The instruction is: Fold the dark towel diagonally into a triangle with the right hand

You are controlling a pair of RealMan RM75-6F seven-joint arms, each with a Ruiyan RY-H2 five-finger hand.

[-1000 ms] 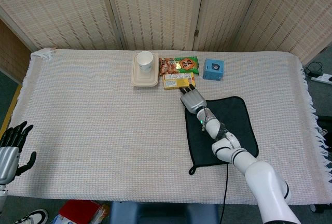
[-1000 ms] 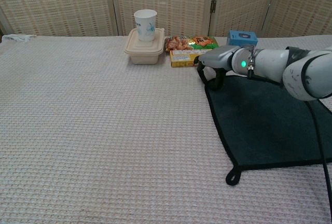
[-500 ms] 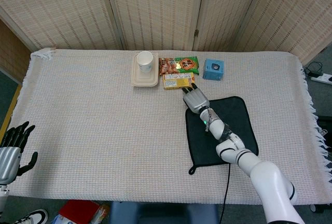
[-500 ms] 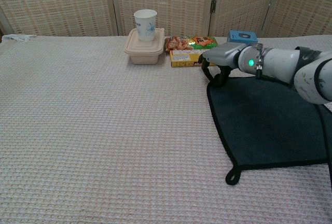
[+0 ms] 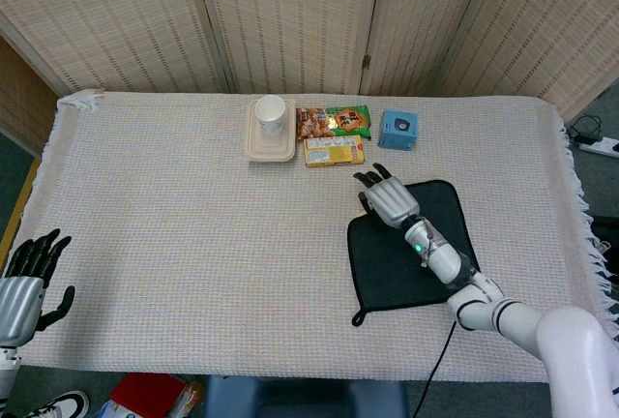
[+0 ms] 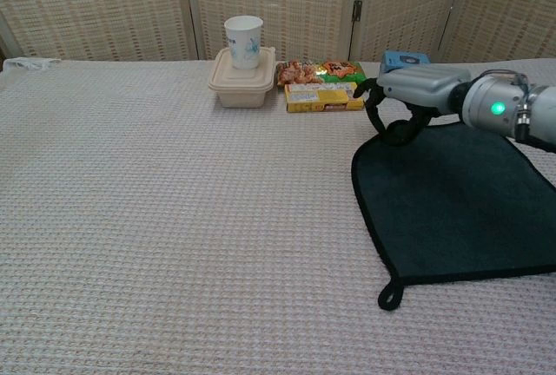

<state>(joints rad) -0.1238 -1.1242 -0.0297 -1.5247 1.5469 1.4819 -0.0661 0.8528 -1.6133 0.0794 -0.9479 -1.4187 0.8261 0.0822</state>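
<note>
Right hand [image 5: 389, 197], fingers curled, pinching the dark towel [image 5: 416, 253] at its far corner; judged best carried diagonally toward the near right corner.

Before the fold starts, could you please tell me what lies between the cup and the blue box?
In the head view, a snack bag and a yellow box lie between the cup and the blue box.
</note>
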